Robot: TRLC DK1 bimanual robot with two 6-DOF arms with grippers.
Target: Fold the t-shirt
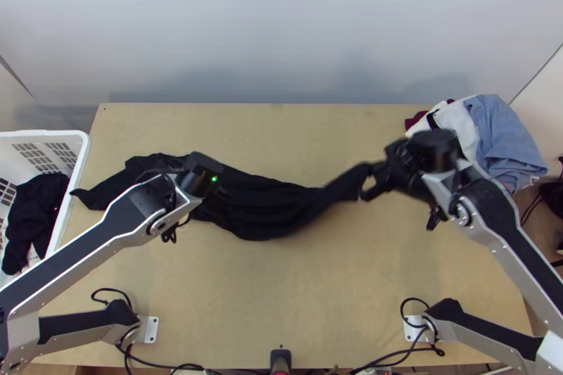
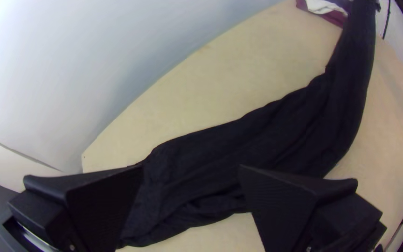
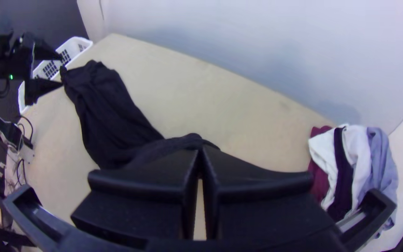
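Your black t-shirt (image 1: 260, 206) lies bunched in a long, rumpled band across the table (image 1: 302, 304), with its right-hand end raised. Your right gripper (image 1: 366, 181) has that end pinched between its closed fingers. Your left gripper (image 1: 211, 181) is over the cloth, fingers spread wide — whether they touch the fabric, you can't quite tell. To your left is a white basket (image 1: 81, 157) with dark cloth (image 1: 35, 213) in it; at the table's far right corner sits a clothes pile (image 1: 500, 136).
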